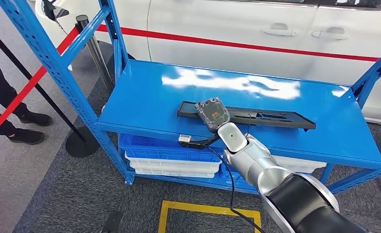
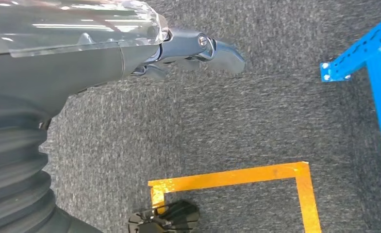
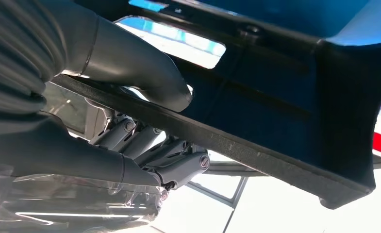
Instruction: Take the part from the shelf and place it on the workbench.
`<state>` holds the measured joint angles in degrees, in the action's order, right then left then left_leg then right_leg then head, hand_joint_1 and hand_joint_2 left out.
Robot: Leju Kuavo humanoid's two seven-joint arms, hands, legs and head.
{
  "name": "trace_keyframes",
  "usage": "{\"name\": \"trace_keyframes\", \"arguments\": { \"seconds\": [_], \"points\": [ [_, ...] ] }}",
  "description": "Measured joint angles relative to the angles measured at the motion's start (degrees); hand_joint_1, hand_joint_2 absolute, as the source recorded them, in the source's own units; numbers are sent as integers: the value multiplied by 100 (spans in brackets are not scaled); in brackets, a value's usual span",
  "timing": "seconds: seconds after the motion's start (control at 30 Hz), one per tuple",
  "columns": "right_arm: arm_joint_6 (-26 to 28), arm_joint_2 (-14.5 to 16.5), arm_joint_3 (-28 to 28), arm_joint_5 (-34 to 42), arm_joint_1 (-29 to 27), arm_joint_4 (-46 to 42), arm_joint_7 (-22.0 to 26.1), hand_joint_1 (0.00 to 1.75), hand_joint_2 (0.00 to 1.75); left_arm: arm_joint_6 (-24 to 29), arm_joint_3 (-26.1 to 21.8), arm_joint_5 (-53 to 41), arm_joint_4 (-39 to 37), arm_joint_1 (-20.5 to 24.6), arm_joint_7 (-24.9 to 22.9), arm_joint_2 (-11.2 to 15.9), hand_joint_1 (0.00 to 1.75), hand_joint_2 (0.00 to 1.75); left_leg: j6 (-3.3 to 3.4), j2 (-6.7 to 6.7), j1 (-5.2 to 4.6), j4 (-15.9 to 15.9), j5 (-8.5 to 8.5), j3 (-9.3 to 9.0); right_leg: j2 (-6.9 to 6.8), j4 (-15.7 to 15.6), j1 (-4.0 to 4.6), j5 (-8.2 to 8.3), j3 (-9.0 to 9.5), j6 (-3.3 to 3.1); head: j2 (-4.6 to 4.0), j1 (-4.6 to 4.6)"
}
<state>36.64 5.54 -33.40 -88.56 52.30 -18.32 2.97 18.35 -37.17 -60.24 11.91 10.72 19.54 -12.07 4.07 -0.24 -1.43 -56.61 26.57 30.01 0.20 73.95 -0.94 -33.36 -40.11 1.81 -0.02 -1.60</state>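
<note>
A long, flat black part is held up above the blue shelf, near its front edge. My right hand sits over the part's left portion. In the right wrist view the thumb presses one side of the part's rim and the fingers curl against the other side, so the hand grips it. My left hand hangs above the grey carpet with nothing in it and its fingers loosely extended.
A white car stands right behind the shelf. Blue and white bins fill the lower level. At the left are a stanchion with a red belt and a person's feet. Yellow floor tape marks a square.
</note>
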Motion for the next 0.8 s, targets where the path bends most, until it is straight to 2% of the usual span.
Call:
{"name": "trace_keyframes", "arguments": {
  "seconds": [0.03,0.07,0.1,0.17,0.2,0.27,0.3,0.33,0.37,0.43,0.47,0.5,0.53,0.57,0.63,0.67,0.7,0.73,0.8],
  "points": [
    [-7,1,0,0,0,0,9,175,175,-2,-1,21,0,-9,11,2,0,175,-1,-2,-10,-29,1,24,-1,47,8,72,-18,-19,0,0],
    [-12,2,0,0,6,0,13,175,175,-4,-3,34,0,-17,23,4,0,175,-4,-6,-23,-56,5,38,-1,-132,22,245,71,-51,0,1],
    [-14,3,0,0,18,-1,14,175,175,-9,-3,43,0,-22,33,5,0,175,-8,-10,-38,-80,12,46,1,-489,41,470,243,-99,0,1],
    [-16,10,0,0,46,-5,20,175,175,-22,-4,50,0,-24,46,-1,0,175,-31,-16,-58,-117,17,87,-8,-1176,86,743,573,-201,0,2],
    [-17,17,0,0,57,-9,23,175,175,-30,-4,51,0,-24,50,-3,0,175,-53,-16,-54,-129,9,112,-16,-1378,108,789,657,-231,0,2],
    [-18,38,0,0,70,-19,29,175,175,-38,-5,54,0,-27,52,-7,0,175,-113,-14,-35,-129,-27,149,-32,-1515,130,802,682,-241,0,3],
    [-19,48,0,0,74,-22,32,175,175,-41,-5,56,0,-32,52,-4,0,175,-143,-16,-34,-135,-20,160,-41,-1569,109,826,690,-249,0,2],
    [-19,62,0,0,78,-26,37,175,175,-48,-5,59,0,-35,55,-1,0,175,-182,-17,-37,-174,36,184,-51,-1629,82,858,695,-265,0,2],
    [-20,75,0,0,81,-30,46,175,175,-61,-5,63,0,-37,60,3,0,175,-228,-17,-30,-305,160,239,-64,-1686,50,898,690,-280,0,2],
    [-20,99,0,0,81,-31,62,175,175,-92,-5,69,0,-37,79,13,0,175,-337,-15,40,-900,568,470,-80,-1726,17,978,625,-293,0,1],
    [-20,103,0,0,80,-31,69,175,175,-105,-6,78,0,-41,92,17,0,175,-392,-13,94,-1287,762,612,-84,-1716,6,1009,573,-281,0,2],
    [-20,106,0,0,78,-31,73,175,175,-118,-7,90,0,-47,108,21,0,175,-445,-11,146,-1583,874,711,-87,-1699,-10,1039,517,-261,0,2],
    [-20,107,0,0,77,-31,77,175,175,-131,-8,104,0,-53,125,24,0,175,-497,-9,195,-1696,876,724,-89,-1677,-33,1066,461,-234,0,1],
    [-19,107,0,0,77,-31,80,175,175,-144,-9,116,0,-57,140,26,0,175,-551,-8,241,-1581,765,627,-89,-1648,-64,1093,405,-202,0,1],
    [-16,109,2,1,83,-31,83,175,175,-161,-9,123,0,-53,155,26,0,175,-663,-4,319,-844,446,190,-86,-1577,-125,1141,300,-128,0,0],
    [-17,110,7,3,88,-33,87,175,175,-168,-8,123,1,-48,156,25,0,175,-673,-16,325,-501,338,1,-79,-1550,-142,1172,254,-80,0,1],
    [-19,115,14,7,93,-36,99,175,175,-176,-8,122,1,-46,156,25,0,175,-657,-31,322,-282,292,-98,-68,-1531,-145,1209,221,-29,0,1],
    [-20,120,24,11,98,-37,116,175,175,-183,-7,121,2,-45,155,26,0,175,-616,-48,300,-207,301,-112,-56,-1533,-139,1254,199,25,0,1],
    [-22,127,44,19,94,-36,161,175,175,-187,-7,120,2,-49,155,29,0,175,-483,-63,274,-226,227,-15,-39,-1578,-141,1361,180,127,0,3]
  ]
}}
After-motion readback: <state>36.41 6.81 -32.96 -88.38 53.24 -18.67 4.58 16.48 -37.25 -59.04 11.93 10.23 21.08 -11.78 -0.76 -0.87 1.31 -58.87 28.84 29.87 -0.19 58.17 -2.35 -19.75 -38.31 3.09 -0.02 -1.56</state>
